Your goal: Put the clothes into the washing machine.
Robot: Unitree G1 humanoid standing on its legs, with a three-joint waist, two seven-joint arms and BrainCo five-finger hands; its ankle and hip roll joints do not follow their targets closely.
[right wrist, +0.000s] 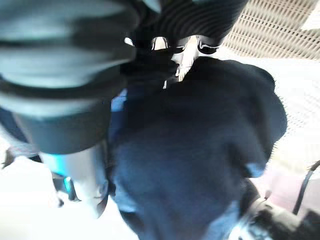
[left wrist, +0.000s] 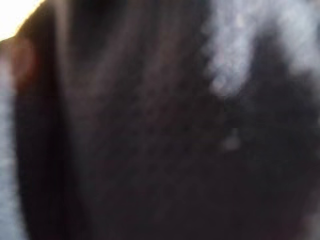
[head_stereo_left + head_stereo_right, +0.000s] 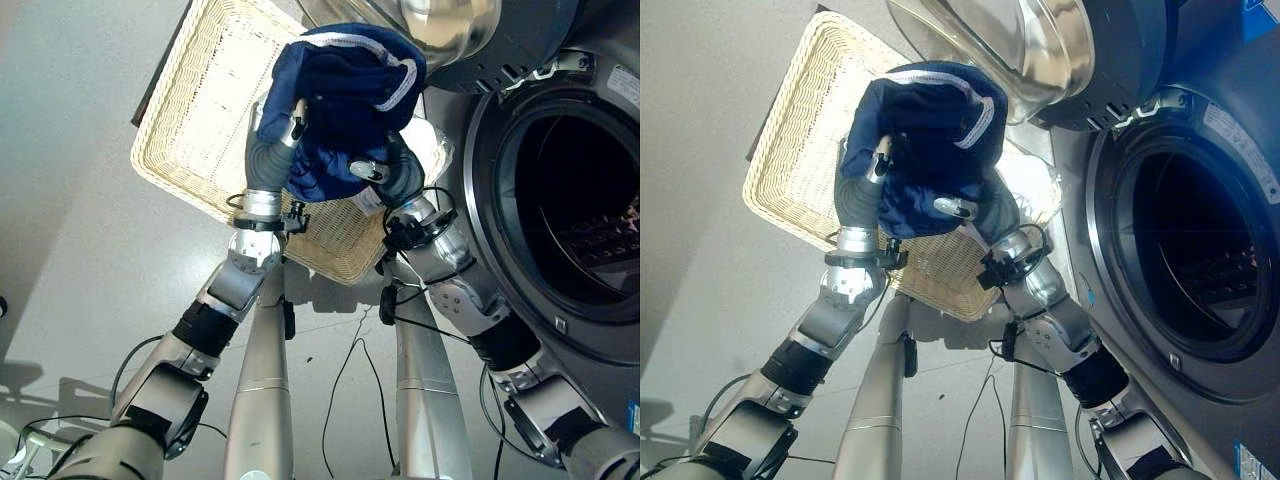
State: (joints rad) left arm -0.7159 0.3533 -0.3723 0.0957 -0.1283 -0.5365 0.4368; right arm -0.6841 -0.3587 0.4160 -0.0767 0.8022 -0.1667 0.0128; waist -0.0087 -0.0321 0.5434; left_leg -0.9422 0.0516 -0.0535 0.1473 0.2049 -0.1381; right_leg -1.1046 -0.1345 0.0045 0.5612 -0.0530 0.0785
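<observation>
A dark blue garment (image 3: 340, 90) with a white drawstring hangs bunched in the air over the wicker basket (image 3: 200, 130). My left hand (image 3: 270, 150) grips its left side, thumb on the cloth and fingers buried in the folds. My right hand (image 3: 395, 175) is open at its lower right side, one finger showing on the fabric. The right wrist view looks along that hand at the blue garment (image 1: 200, 150), and dark cloth (image 2: 160, 125) covers the left wrist view. The washing machine's round opening (image 3: 580, 210) stands just right of the bundle, its drum dark inside.
The washer's door (image 3: 450, 30) is swung open above the bundle, its glass bowl close to the cloth. A white item (image 3: 425, 140) lies at the basket's right end. Grey floor spreads out to the left.
</observation>
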